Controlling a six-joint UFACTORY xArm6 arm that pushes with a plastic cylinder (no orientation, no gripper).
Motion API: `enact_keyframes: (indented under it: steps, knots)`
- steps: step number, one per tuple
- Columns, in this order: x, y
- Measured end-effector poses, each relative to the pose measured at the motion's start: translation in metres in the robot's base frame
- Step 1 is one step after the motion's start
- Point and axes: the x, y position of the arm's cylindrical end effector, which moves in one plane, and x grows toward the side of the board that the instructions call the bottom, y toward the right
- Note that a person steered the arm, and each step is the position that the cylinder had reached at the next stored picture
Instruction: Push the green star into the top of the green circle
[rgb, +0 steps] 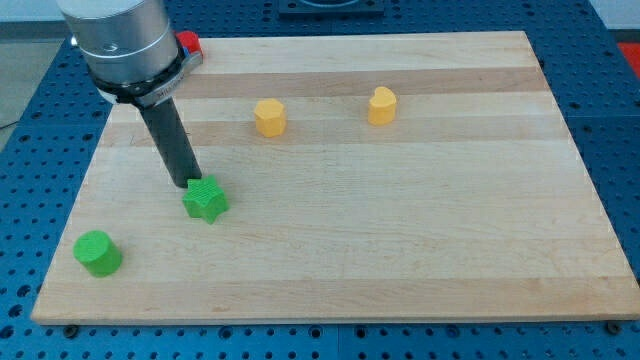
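Note:
The green star (206, 200) lies on the wooden board (400, 220) at the view's left of centre. The green circle (98, 253) sits near the view's bottom left corner of the board, well to the lower left of the star. My tip (188, 184) is at the star's upper left edge, touching it or just short of it. The rod rises from there up and to the left to the arm's silver body (120, 40).
A yellow hexagon block (270, 117) and a yellow heart-like block (381, 105) stand in the upper middle of the board. A red block (189, 43) shows partly behind the arm at the top left. Blue perforated table surrounds the board.

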Motion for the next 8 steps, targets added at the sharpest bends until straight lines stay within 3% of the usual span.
enact_keyframes:
  steps: [2,3,5,6,8]
  knots:
    - [0.002,0.093]
    - [0.015,0.082]
    - [0.019,-0.011]
    - [0.019,-0.018]
    - [0.033,0.096]
